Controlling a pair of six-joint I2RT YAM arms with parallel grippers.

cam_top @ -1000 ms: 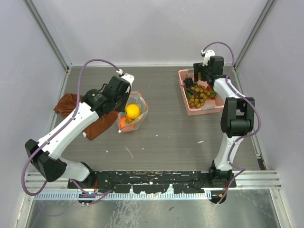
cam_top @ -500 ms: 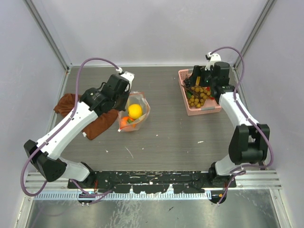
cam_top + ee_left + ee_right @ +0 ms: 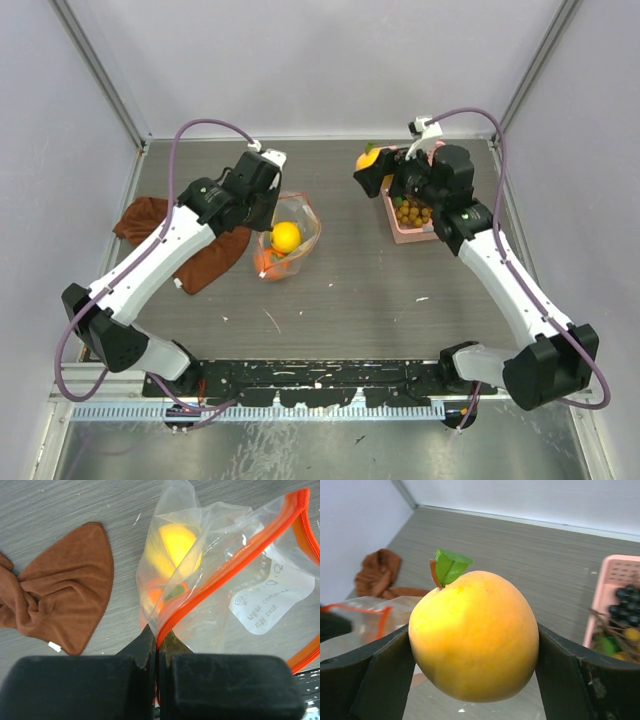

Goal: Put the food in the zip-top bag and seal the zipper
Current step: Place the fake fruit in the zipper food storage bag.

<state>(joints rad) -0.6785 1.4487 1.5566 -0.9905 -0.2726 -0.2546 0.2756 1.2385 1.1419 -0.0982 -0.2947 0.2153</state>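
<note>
Orange fruit (image 3: 475,635) lifted from basket (image 3: 619,574), left fingers (image 3: 75,687) seemingly pinching zipper (image 3: 230,566)

The bag (image 3: 260,595) is clear, crinkly, glossy plastic with a smooth orange-red zipper (image 3: 230,567); at its nine o'clock, the cloth (image 3: 60,595) is matt brown terry. The table (image 3: 350,290) looks matt grey wood-grain, the basket (image 3: 612,577) pink plastic, the fruit (image 3: 475,640) smooth.
</note>
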